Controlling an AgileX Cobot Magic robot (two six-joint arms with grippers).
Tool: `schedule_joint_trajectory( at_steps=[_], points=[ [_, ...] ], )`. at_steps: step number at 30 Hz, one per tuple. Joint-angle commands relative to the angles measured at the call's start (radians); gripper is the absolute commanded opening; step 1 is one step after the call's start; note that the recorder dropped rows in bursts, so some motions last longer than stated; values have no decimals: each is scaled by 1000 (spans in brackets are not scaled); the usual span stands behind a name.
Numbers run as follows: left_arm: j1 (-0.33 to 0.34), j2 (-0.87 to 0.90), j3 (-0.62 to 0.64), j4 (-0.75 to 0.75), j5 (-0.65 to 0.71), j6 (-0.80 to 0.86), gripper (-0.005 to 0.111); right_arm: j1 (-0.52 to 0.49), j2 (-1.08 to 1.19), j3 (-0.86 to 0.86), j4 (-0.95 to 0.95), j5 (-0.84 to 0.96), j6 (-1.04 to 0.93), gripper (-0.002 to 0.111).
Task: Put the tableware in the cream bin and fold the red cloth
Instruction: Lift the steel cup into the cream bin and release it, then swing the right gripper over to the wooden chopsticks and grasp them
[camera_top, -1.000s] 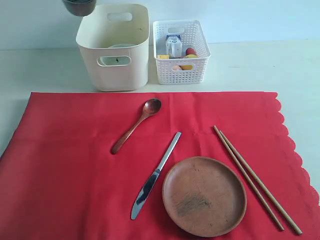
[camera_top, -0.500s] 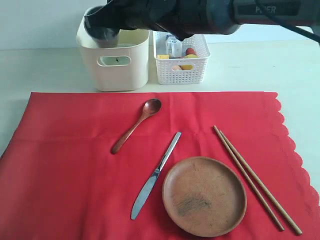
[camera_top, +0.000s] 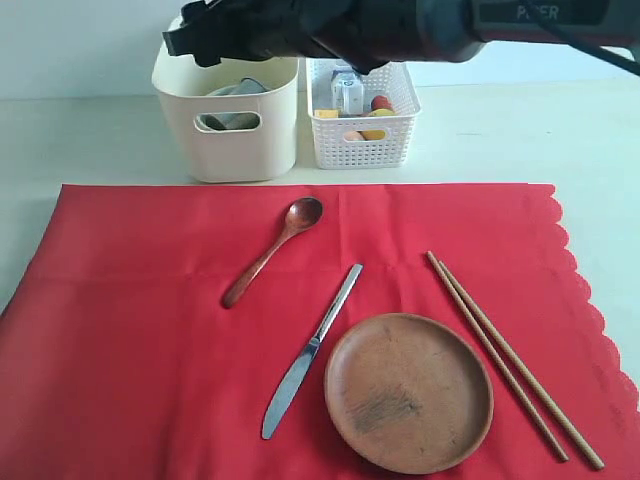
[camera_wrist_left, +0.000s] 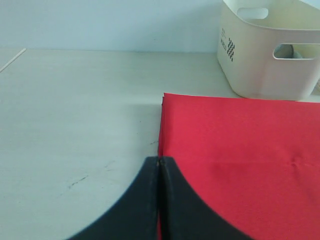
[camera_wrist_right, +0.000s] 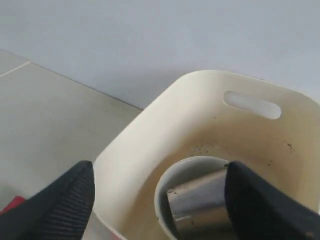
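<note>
Hovering over the cream bin (camera_wrist_right: 200, 120), the right gripper (camera_wrist_right: 160, 200) gapes wide, empty

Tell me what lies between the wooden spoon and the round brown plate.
The metal table knife lies between the spoon and the plate, slanting on the red cloth and touching neither. The exterior view shows it.

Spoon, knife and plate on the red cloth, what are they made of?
The spoon looks like wood: reddish brown, smooth and slightly glossy, perhaps varnished. The knife looks like metal, probably steel: silvery grey with a shiny blade. The plate looks wooden too: dull brown, with a darker scuffed patch.
</note>
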Motion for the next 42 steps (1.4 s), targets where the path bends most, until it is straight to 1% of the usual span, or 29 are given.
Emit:
schedule_joint_trajectory(
  at_steps=[1,3,4,6,12,15,18,20,28,31,34,38,42],
  points=[
    [2,-7,3,2,-13,1,0,-3,-72,-5,-34,110,0,70],
    [2,-7,3,2,-13,1,0,-3,-102,-5,-57,151,0,69],
    [2,-7,3,2,-13,1,0,-4,-117,-5,-76,181,0,66],
    [2,-7,3,2,-13,1,0,-4,-146,-5,-107,229,0,57],
    [2,-7,3,2,-13,1,0,-4,-224,-5,-124,364,0,17],
    [2,-7,3,2,-13,1,0,-4,-260,-5,-124,432,5,1],
    [2,-7,3,2,-13,1,0,-4,-306,20,-150,494,18,0],
    [2,-7,3,2,-13,1,0,-4,-359,94,-150,496,25,0],
    [2,-7,3,2,-13,1,0,-4,-689,547,-150,474,29,0],
    [2,-7,3,2,-13,1,0,-4,-796,678,-150,495,29,0],
    [2,-7,3,2,-13,1,0,-4,-852,754,-155,499,29,0],
    [2,-7,3,2,-13,1,0,-4,-876,846,-225,505,38,0],
    [2,-7,3,2,-13,1,0,-4,-849,927,-399,488,90,0]
  ],
)
